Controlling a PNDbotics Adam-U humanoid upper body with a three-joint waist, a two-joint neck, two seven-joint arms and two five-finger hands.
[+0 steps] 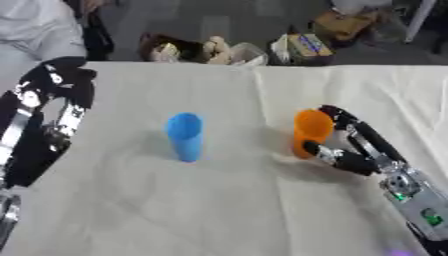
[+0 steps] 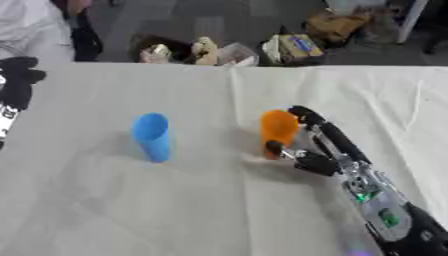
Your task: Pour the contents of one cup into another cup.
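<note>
Item: my right hand (image 1: 343, 156), nearest, fingers and thumb open beside the orange plastic cup (image 1: 311, 131), which stood upright on the white cloth-covered table (image 1: 224, 210). Item: blue plastic cup (image 1: 185, 136), upright, well apart to the left. Item: my left hand (image 1: 54, 82), far left, fingers indistinct. Advice, as I judged it: lift level, carry over the blue rim, tip slowly.

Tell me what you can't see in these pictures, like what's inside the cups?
- Inside of the orange cup: both views, hidden by its own wall.
- Inside of the blue cup: both views, the low angle hides its bottom.
- Right hand palm: hidden by the hand's own angle and fingers.
- Left hand: fingers blurred in the left eye view, cut off by the edge in the right eye view.
</note>
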